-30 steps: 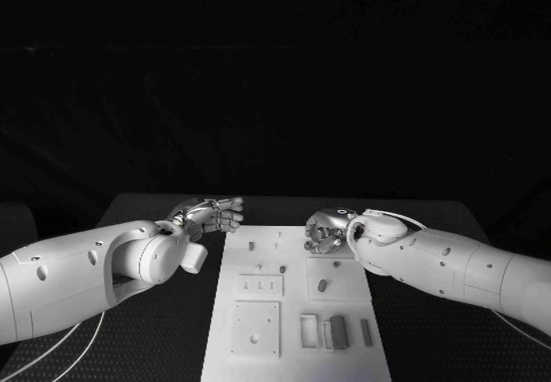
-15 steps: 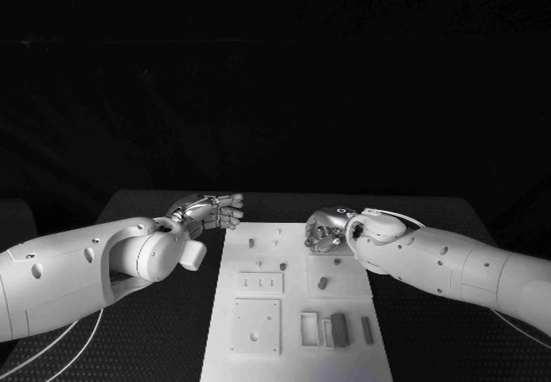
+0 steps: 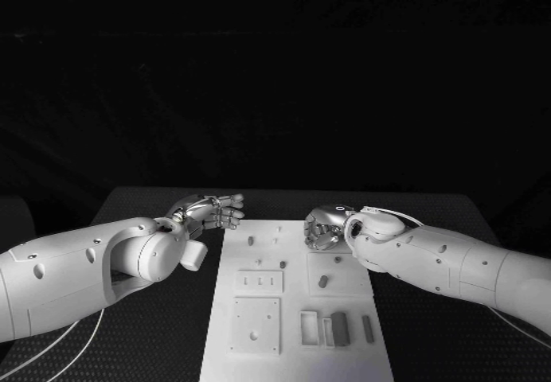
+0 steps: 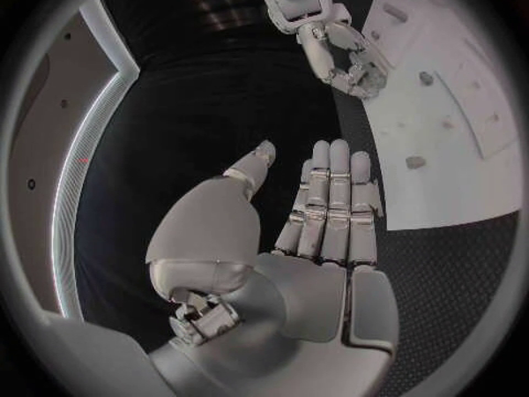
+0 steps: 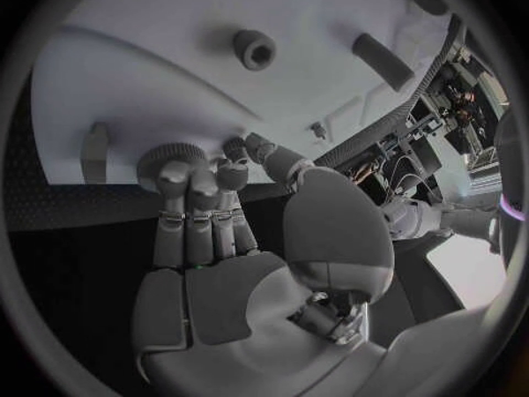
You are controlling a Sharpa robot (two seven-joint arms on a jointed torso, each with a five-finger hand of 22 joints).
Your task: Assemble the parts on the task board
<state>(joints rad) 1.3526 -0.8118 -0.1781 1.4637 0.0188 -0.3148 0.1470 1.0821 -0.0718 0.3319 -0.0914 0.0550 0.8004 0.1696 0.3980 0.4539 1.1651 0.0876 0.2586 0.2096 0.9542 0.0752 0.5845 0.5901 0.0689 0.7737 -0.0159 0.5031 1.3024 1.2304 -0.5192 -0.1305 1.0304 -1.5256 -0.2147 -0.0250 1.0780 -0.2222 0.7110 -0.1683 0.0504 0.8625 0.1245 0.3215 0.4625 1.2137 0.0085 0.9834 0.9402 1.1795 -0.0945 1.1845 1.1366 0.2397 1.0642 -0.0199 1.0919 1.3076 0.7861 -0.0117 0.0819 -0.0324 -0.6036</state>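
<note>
A dark room lies behind a black bench [image 3: 150, 203], and the white task board [image 3: 293, 318] runs down the bench's middle from its far part toward the robot. On the board sit several small grey parts: a short peg [image 3: 322, 281] on a raised square near the middle, a darker upright block [image 3: 339, 328] beside a pale open frame [image 3: 309, 328] near the near end, and a slim bar [image 3: 368, 328] just right of those. The left hand [image 3: 210, 212] hovers over the bare bench just beside the board's far left corner; in the left wrist view its fingers [image 4: 331, 194] lie straight and side by side, the thumb apart, nothing in its grasp. The right hand [image 3: 327, 228] is at the board's far right part, fingers curled downward. In the right wrist view its fingertips [image 5: 198, 181] gather on a round knurled part [image 5: 171, 161] at the board's edge, thumb close by, so it appears to be reaching for that part, not yet closed on it.
</note>
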